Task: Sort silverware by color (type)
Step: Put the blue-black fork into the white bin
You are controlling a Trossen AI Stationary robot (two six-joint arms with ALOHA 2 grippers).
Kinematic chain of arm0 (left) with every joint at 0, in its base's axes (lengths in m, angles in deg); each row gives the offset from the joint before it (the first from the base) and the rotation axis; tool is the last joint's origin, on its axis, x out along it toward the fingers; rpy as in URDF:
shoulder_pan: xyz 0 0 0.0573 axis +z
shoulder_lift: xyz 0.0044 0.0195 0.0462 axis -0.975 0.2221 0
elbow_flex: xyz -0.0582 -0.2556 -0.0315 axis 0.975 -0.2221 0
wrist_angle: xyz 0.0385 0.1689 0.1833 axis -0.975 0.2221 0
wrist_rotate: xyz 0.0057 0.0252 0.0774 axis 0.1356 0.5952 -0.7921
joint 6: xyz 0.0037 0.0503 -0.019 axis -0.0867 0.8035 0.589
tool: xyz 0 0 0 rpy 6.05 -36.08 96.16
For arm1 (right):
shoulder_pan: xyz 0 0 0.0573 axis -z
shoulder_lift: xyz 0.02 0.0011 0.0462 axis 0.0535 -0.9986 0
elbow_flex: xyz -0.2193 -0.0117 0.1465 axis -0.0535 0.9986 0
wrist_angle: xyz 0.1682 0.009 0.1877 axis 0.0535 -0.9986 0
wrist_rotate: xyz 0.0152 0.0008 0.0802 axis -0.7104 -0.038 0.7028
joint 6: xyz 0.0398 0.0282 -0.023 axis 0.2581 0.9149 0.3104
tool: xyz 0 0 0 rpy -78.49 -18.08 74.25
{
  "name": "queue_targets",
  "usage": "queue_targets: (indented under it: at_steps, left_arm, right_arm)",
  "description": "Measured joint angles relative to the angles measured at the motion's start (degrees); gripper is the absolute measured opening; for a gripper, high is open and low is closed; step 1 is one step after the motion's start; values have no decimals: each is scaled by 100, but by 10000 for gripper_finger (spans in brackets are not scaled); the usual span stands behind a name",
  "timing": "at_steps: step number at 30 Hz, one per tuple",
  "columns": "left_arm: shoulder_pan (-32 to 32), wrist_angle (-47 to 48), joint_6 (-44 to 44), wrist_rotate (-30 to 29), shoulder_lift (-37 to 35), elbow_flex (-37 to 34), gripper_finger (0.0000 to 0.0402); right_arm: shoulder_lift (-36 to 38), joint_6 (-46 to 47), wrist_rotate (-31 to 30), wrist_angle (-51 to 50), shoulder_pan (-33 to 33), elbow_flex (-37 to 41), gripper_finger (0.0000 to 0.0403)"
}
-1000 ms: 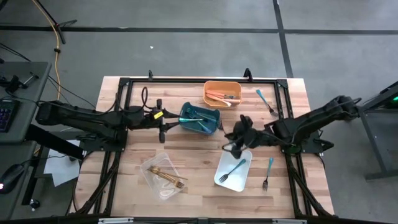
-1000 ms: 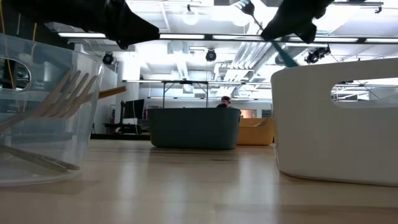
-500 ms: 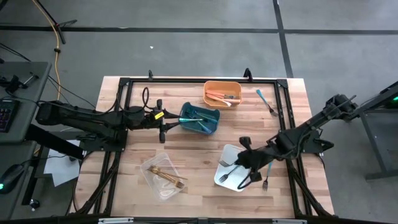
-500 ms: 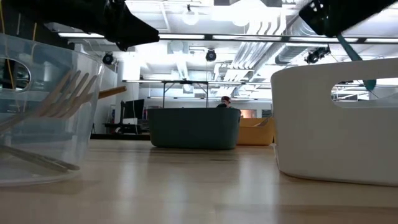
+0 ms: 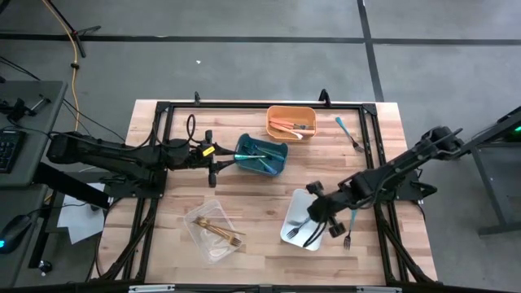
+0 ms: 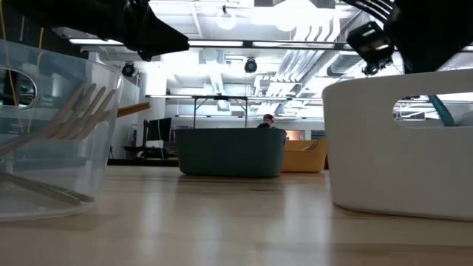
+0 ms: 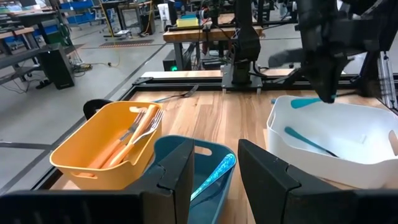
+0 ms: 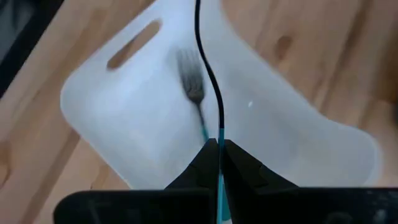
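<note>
A teal-handled utensil (image 8: 219, 186), probably a fork, hangs pinched between the closed fingers of the right gripper (image 8: 219, 148) above the white bin (image 5: 291, 230), where a teal fork (image 8: 194, 99) lies. The left gripper (image 7: 213, 163), fingers half spread and empty, waits at the teal bin (image 5: 254, 146), far left of it.

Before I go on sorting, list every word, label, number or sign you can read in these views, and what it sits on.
None can be read.
Yellow tag on the left arm near its wrist: any print is too small to read.
White bin, teal bin, orange bin, clear bin: no labels show.
Room beyond the table in the low and left wrist views: no sign legible.
</note>
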Motion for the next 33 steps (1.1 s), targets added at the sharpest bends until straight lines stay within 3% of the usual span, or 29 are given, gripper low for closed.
queue_targets:
  at_steps: [7,21,27,33]
  left_arm:
    - [1,92,-2,0,0,0,115]
    - [0,165,92,0,1,0,115]
    - [1,165,96,0,2,0,115]
    - [1,165,190,0,0,0,115]
  right_arm:
    - [-394,-447,158,-107,2,0,4]
    - [-407,926,180,22,30,0,34]
    - [-407,1099,240,93,57,-12,54]
    - [-392,1378,-468,-149,311,-650,68]
